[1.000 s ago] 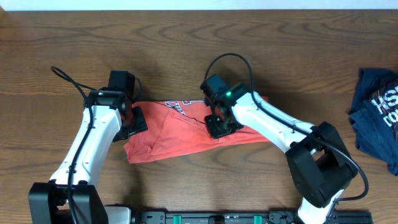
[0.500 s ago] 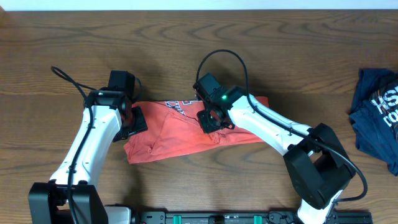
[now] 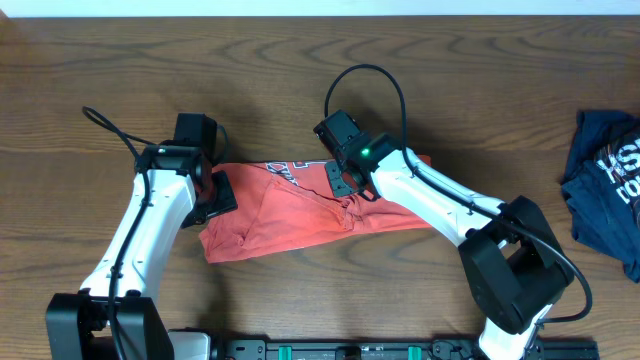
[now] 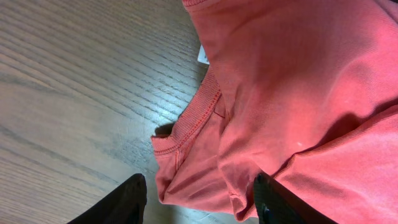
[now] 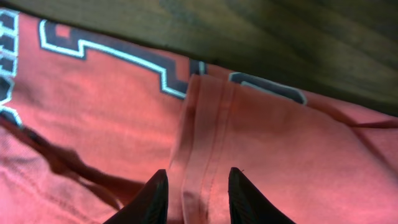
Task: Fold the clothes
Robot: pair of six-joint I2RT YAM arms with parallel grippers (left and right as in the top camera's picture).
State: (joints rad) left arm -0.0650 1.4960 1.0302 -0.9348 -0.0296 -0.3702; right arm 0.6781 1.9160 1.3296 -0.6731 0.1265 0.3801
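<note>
T-shirt (image 3: 300, 215), red-orange, spread in a rumpled band across the middle of the table (image 3: 300, 70), long way left to right.

Left gripper (image 4: 202, 202): fingers (image 4: 124, 202) well apart, not clamped. One tip over bare wood just beside the cloth, the other over the shirt. Ribbed collar (image 4: 199, 118) and a bunched fold between the two tips. White tag (image 4: 203, 55) peeking out at the cloth edge further up. In the overhead view, stationed at the shirt's left end.

Right gripper (image 5: 196, 199): fingers (image 5: 155, 196) parted by a narrow gap, gripping nothing. Stitched hem of a folded flap (image 5: 205, 143) directly below the gap; contact with the cloth impossible to tell. Dark, pale-edged lettering (image 5: 118, 56) beyond the flap, toward the shirt's far edge, with bare wood past that. In the overhead view, stationed above the shirt's upper middle, cloth puckered just beside it.

Navy garment (image 3: 605, 190) with white print, heaped at the table's right edge, well apart from the shirt.
</note>
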